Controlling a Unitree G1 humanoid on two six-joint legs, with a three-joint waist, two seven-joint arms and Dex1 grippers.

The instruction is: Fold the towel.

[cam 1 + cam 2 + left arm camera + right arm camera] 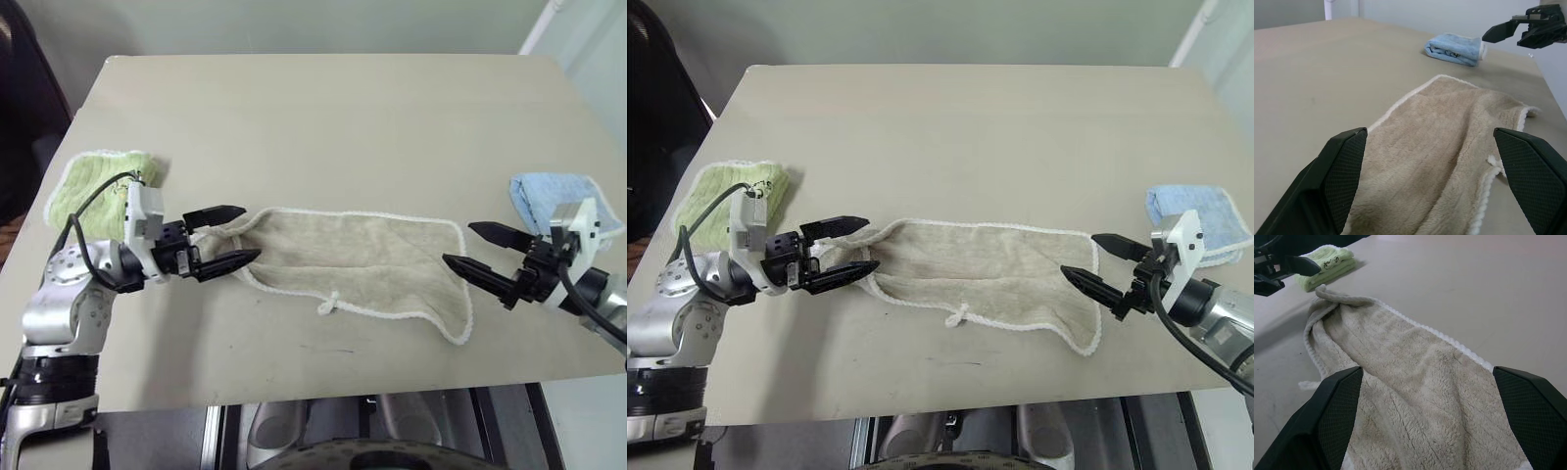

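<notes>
Two grippers flank the towel (362,259), which lies stretched across the desk (323,117). Left gripper (235,238) hovers at its bunched left end, jaws wide, seemingly holding nothing. Right gripper (470,245) hangs at its right end, jaws spread, empty.

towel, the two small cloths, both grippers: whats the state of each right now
towel: lying flat along the table, unfolded, its left end bunched, held by neither gripper
green towel: folded, at the table's left edge
blue towel: folded, at the table's right edge
left gripper: open, fingers either side of the towel's left end
right gripper: open, at the towel's right end
</notes>
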